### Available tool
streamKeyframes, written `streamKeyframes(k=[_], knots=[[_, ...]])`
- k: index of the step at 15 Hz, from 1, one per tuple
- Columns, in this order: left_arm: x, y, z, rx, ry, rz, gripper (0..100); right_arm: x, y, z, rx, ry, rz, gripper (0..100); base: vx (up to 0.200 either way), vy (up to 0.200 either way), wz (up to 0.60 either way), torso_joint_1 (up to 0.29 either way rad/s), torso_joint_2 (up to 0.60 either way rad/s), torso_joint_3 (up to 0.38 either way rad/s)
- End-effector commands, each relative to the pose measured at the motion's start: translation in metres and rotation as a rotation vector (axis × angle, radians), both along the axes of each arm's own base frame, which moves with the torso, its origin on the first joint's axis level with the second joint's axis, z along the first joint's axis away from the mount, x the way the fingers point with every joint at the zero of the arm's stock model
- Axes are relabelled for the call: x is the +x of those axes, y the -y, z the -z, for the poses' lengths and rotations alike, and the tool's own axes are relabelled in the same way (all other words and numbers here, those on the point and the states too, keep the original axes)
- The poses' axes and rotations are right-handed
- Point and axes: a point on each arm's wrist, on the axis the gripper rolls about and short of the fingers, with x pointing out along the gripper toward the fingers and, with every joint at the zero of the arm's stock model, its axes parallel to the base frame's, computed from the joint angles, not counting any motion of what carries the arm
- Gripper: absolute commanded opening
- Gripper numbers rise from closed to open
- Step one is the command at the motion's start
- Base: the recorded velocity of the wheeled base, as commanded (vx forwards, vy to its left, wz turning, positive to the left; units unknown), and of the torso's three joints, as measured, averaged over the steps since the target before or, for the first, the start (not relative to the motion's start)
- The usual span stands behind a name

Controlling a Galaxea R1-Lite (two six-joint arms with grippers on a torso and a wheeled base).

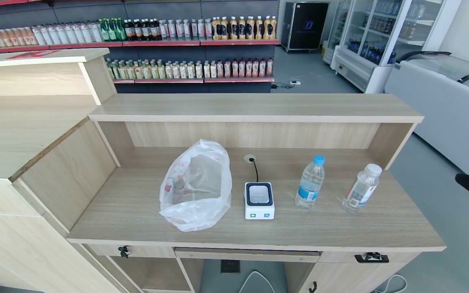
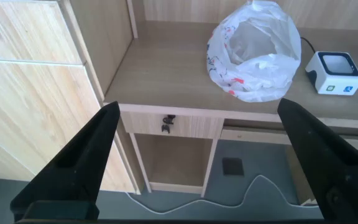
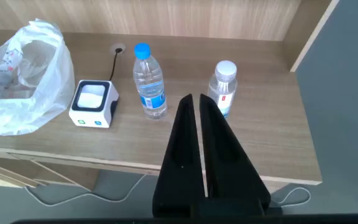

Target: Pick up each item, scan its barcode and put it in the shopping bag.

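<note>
Two clear water bottles stand upright on the right half of the wooden counter (image 1: 136, 211): a blue-capped one (image 1: 310, 183) (image 3: 149, 84) and a white-capped one (image 1: 361, 188) (image 3: 224, 84). A white barcode scanner (image 1: 259, 200) (image 3: 93, 104) (image 2: 335, 71) sits mid-counter. To its left stands the translucent shopping bag (image 1: 196, 185) (image 2: 257, 53) (image 3: 23, 78), its mouth gaping. My right gripper (image 1: 462, 180) (image 3: 194, 102) hangs shut and empty off the counter's right end, apart from the white-capped bottle. My left gripper (image 2: 194, 155) is open and empty, high in front of the counter's left corner.
A raised wooden ledge (image 1: 255, 106) and side walls box in the counter's back and left. The scanner's black cable (image 1: 255, 169) runs to a hole at the back. Drawer handles (image 1: 371, 257) (image 2: 165, 122) sit under the front edge. Drink shelves and freezers stand behind.
</note>
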Motion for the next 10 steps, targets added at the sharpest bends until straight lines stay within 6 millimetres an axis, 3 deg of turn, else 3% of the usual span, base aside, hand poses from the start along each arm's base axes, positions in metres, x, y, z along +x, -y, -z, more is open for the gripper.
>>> streamKeyframes(k=[1, 3, 10], knots=[[0.0, 0.0, 0.0, 0.0, 0.0, -0.001, 100, 0.048, 0.002, 0.02, 0.001, -0.142, -0.016, 100, 0.0, 0.0, 0.0, 0.0, 0.0, 0.0], [0.0, 0.0, 0.0, 0.0, 0.0, -0.001, 100, 0.066, 0.006, 0.032, 0.011, -0.163, -0.013, 100, 0.0, 0.0, 0.0, 0.0, 0.0, 0.0], [0.0, 0.0, 0.0, 0.0, 0.0, -0.001, 100, 0.102, 0.041, 0.074, -0.025, -0.253, 0.006, 100, 0.0, 0.0, 0.0, 0.0, 0.0, 0.0]])
